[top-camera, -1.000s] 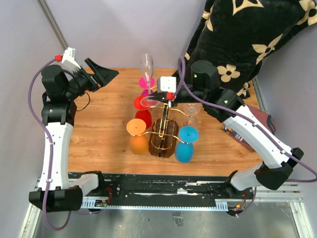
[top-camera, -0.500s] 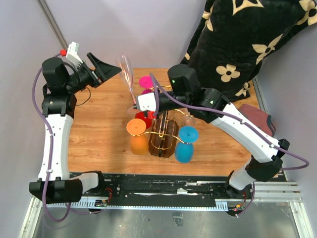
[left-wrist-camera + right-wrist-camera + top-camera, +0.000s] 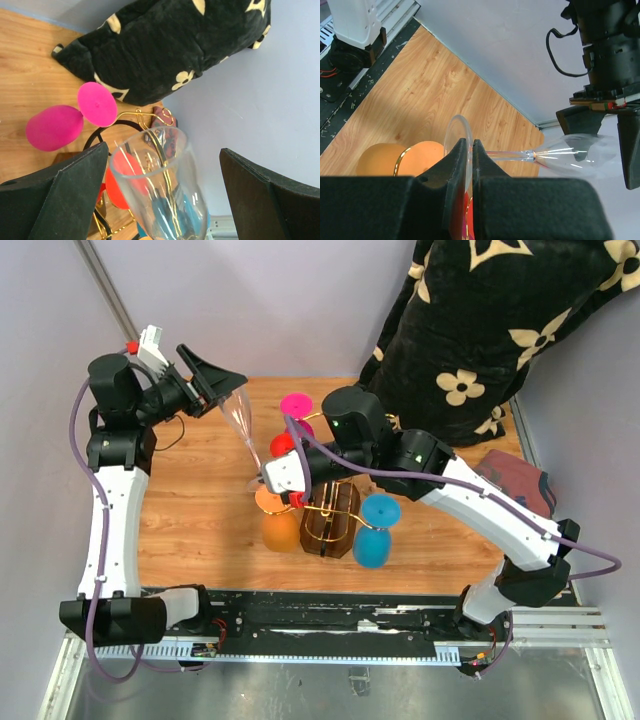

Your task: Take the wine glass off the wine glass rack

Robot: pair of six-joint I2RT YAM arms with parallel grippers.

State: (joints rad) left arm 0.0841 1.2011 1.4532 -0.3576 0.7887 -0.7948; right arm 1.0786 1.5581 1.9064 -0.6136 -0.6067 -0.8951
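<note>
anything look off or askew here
The clear wine glass is held sideways in mid-air, off the rack. The right claw pinches its foot, and its bowl sits inside the open left claw. Nothing looks spilled or broken.

Top camera: fixed high at the near side, looking steeply down on the whole table [image 3: 200, 525]. Left wrist camera: close, facing the glass [image 3: 160, 195] mouth-on; right wrist camera: close, sighting along its stem toward the left arm [image 3: 610, 50]. All three views share that glass.

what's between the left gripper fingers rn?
The clear wine glass bowl, per left wrist view; left gripper is open, right gripper pinches the foot.
</note>
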